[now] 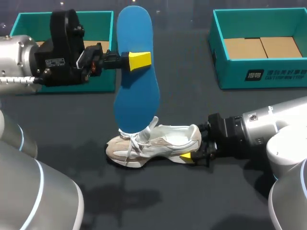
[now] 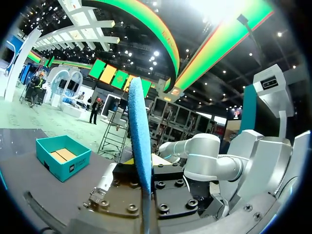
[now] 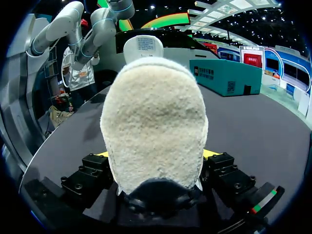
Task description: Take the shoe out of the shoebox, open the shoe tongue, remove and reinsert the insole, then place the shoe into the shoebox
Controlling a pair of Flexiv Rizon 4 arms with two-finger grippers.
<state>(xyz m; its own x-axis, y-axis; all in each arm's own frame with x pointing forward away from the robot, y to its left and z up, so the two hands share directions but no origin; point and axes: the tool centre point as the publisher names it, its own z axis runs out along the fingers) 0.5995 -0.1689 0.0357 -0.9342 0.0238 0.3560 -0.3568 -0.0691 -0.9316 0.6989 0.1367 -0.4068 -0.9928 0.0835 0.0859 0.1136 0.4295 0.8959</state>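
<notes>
A blue insole point(image 1: 136, 96) stands nearly upright over the table, and its lower end hangs well above a white and beige shoe point(image 1: 153, 143). My left gripper point(image 1: 140, 61) is shut on the insole's upper half. In the left wrist view the insole point(image 2: 139, 141) shows edge-on between that gripper's point(image 2: 145, 195) fingers. The shoe lies on the dark table with its laces loose. My right gripper point(image 1: 194, 142) clasps its heel from both sides. The fuzzy heel point(image 3: 153, 122) fills the right wrist view, with a yellow fingertip point(image 3: 210, 153) pressed against its side.
A teal shoebox point(image 1: 29, 21) sits at the back left, behind my left arm. A second teal shoebox point(image 1: 259, 76) with a cardboard floor stands at the back right and also shows in the left wrist view point(image 2: 61, 156).
</notes>
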